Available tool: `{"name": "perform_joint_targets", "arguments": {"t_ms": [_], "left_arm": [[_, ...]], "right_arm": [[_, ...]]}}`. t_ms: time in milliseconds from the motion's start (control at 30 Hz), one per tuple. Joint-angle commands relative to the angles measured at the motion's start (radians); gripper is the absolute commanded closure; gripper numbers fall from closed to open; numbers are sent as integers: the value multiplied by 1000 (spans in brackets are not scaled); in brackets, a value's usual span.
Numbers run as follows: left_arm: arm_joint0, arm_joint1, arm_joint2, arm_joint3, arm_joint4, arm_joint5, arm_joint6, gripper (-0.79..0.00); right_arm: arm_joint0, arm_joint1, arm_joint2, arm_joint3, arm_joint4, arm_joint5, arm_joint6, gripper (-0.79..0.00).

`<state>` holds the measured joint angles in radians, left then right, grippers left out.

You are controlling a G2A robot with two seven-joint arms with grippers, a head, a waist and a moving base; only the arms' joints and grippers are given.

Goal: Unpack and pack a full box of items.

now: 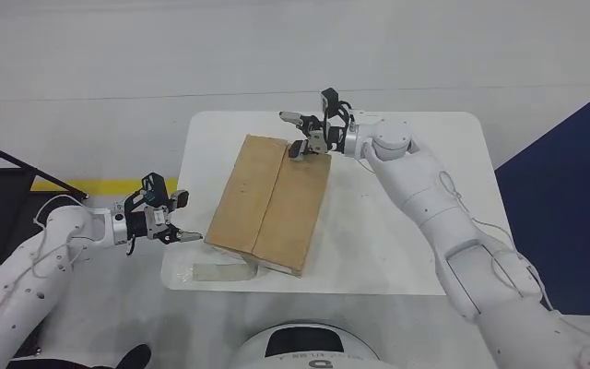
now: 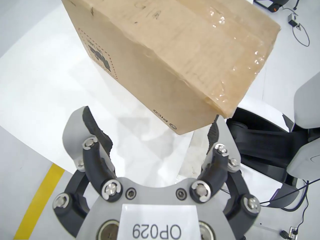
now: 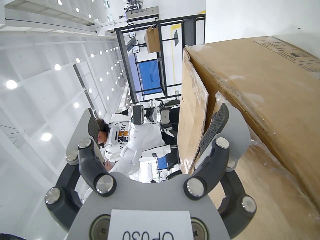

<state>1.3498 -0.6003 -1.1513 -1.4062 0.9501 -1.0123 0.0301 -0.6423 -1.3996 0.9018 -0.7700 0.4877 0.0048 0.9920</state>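
The white bench (image 1: pixel 396 240) is the biggest thing in the top view. A brown cardboard box (image 1: pixel 272 203) lies on its left half, turned at an angle to the bench's edges. The box's two top flaps are down and meet in a seam along its length. Clear tape shows along its top in the left wrist view, where the box (image 2: pixel 175 51) stands on the bench (image 2: pixel 37 88) with one lower corner near the bench's edge.

The right claw (image 1: pixel 297 135) is at the box's far corner. Its fingers are apart and grip nothing. In the right wrist view one fingertip (image 3: pixel 220 118) of the right claw (image 3: pixel 156 123) sits against the box (image 3: pixel 262 88), just beside a raised, ragged edge of cardboard, and the other fingertip is in open air.

The left claw (image 1: pixel 184 217) hangs off the bench's left edge, near the box's left side but apart from it. In its wrist view the left claw (image 2: pixel 150 123) is spread wide and holds nothing, and the box's lower corner is close to one fingertip (image 2: pixel 213 128).

A pale flat packet (image 1: pixel 219 271) lies at the bench's near left edge, just beside the box's near corner.
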Motion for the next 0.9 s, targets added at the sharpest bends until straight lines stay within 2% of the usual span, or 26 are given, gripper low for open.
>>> {"name": "perform_joint_targets", "arguments": {"t_ms": [0,367,500,733,867], "left_arm": [[0,0,0,0,0,0,0,-785],[0,0,0,0,0,0,0,-785],[18,1,19,-40,43,0,-18,-785],[31,28,69,-73,65,0,40,-785],[12,44,100,-80,73,0,62,-785]], "right_arm": [[0,0,0,0,0,0,0,-785],[0,0,0,0,0,0,0,-785],[0,0,0,0,0,0,0,-785],[0,0,0,0,0,0,0,-785],[0,0,0,0,0,0,0,-785]]}}
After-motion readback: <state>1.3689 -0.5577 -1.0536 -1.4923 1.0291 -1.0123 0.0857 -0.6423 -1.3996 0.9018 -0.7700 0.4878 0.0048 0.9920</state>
